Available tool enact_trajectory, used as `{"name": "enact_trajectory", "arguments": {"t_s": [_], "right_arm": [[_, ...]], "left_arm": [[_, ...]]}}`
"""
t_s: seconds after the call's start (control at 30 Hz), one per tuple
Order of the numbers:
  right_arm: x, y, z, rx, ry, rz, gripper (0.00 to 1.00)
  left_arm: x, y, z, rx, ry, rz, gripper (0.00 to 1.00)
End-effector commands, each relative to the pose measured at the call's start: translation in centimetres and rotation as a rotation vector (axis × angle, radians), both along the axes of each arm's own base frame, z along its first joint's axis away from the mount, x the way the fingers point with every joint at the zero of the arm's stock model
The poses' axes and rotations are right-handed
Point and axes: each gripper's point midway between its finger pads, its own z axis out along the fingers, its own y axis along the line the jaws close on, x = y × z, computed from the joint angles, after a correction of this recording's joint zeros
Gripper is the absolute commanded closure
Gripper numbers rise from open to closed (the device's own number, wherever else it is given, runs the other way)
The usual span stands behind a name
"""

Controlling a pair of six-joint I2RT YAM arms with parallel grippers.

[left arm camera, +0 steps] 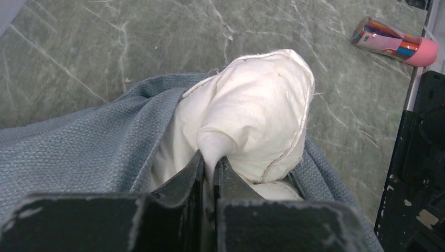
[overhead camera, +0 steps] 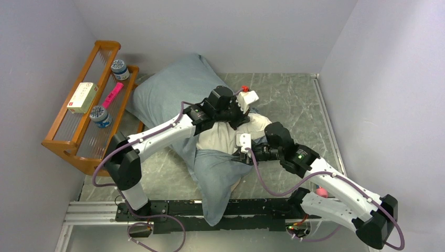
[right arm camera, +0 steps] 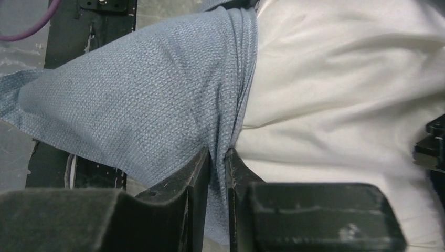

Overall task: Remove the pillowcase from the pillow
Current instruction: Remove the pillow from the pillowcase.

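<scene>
The grey-blue pillowcase [overhead camera: 173, 94] lies across the table's middle, its plain face up, with a loose end hanging over the front rail. The white pillow [overhead camera: 225, 137] sticks out of its open end. My left gripper [overhead camera: 239, 116] is shut on a pinch of the white pillow [left arm camera: 252, 110], whose corner pokes out of the pillowcase [left arm camera: 68, 152]. My right gripper [overhead camera: 242, 153] is closing on the bunched edge of the pillowcase [right arm camera: 141, 100], right beside the bare pillow [right arm camera: 341, 89]. No logo or tag shows.
A wooden rack [overhead camera: 68, 142] at the left holds a box [overhead camera: 83, 97], two tubs and a pink item. A pink striped tube [left arm camera: 394, 42] lies on the table near the right arm. Walls close in on three sides. A black rail [overhead camera: 173, 210] runs along the front.
</scene>
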Motion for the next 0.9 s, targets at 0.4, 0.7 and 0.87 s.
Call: {"name": "enact_trajectory", "arguments": {"t_s": [0.4,0.7,0.87], "right_arm": [[-3.0,-0.3,-3.5,-0.028,0.116,0.041,1.00],[-2.3,0.2,-2.6,0.027,0.078,0.017,1.00],[-1.9,0.5,-2.4,0.025,0.063,0.019,1.00]], "left_arm": [[6.8,-0.4,6.5,-0.106,-0.254,0.183,0.95],[3.8,4.0,11.6,-0.200,-0.270,0.263,0.35],[1.4,7.0,13.1,-0.216,-0.254,0.290,0.28]]}}
